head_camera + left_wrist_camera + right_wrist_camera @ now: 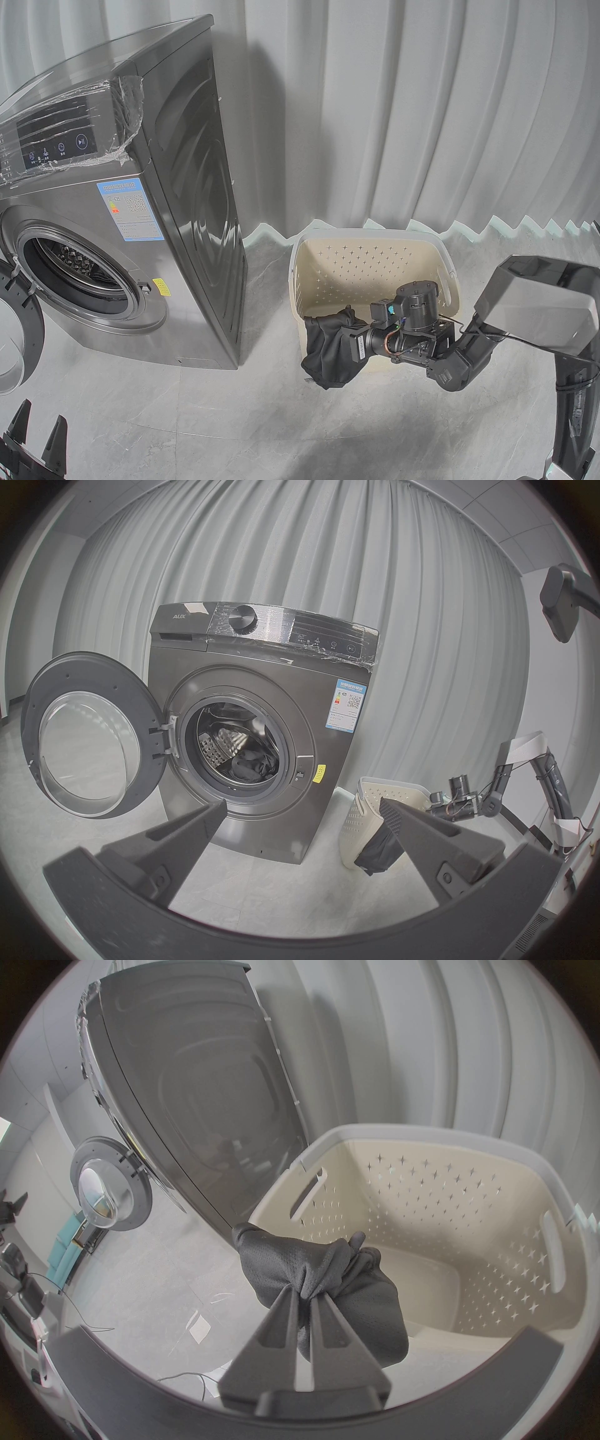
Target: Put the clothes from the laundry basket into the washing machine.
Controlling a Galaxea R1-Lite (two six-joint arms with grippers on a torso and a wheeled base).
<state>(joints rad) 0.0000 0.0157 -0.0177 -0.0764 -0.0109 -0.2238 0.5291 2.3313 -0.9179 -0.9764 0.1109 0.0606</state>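
This looks like a staged laundry corner in a lab or studio, not a lived-in home. A washing machine (181,206), with plastic film (127,115) taped over its control panel (56,142), and a laundry basket (369,262) stand on a pale tiled floor (219,412). A white curtain (406,106) hangs across the whole back.

left end effector (303,804): jaws apart | right end effector (303,1293): clamped on dark garment (275,1260)

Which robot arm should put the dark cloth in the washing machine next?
Probably right: the right gripper is shut on the dark cloth at the laundry basket rim. The left gripper is open and empty.
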